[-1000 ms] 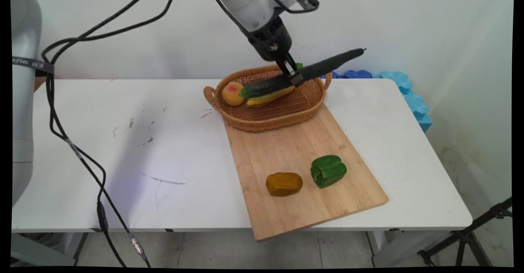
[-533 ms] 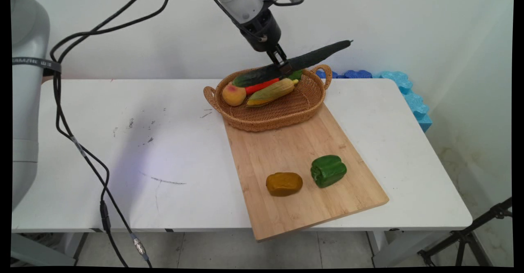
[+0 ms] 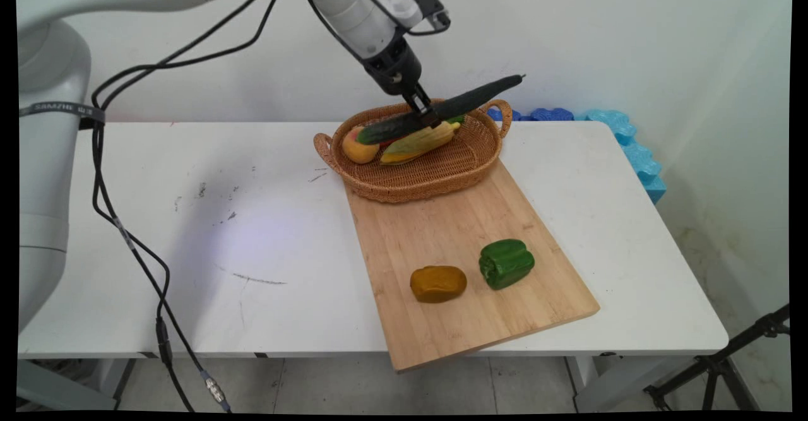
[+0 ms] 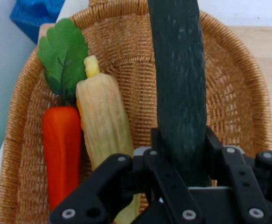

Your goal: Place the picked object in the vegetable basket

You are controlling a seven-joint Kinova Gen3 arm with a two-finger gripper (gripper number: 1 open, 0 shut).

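The claw (image 3: 427,116) is clamped on a long dark green cucumber (image 3: 454,106), gripping it near its middle. The cucumber hangs in the air above the wicker basket (image 3: 435,178), tilted, with its right end higher and reaching past the basket's right handle, and its left end lower, over the things inside. In the hand view the cucumber (image 4: 180,93) runs upward from between the two black fingers (image 4: 156,144), which press on both of its sides.

Inside the basket lie an ear of corn (image 3: 421,142) in a pale yellow husk, a peach (image 3: 357,149) at the left end, and a carrot, which the main view mostly hides behind the cucumber. The hand view shows the carrot (image 4: 61,149) clearly: it is orange with green leaves and lies just beside the corn (image 4: 104,121), with a narrow gap between them along most of its length.

The basket stands on the far end of a wooden cutting board (image 3: 454,244), which lies on the white worktop (image 3: 189,219) and sticks out a little over its near edge. On the near part of the board are a green bell pepper (image 3: 505,263) and, just to its left, a brownish yellow rounded piece (image 3: 438,283) that looks like a potato. These two are near each other but not touching, and both are well apart from the basket.

Behind the worktop, at the right, some blue foam pieces (image 3: 622,137) lie against the wall.
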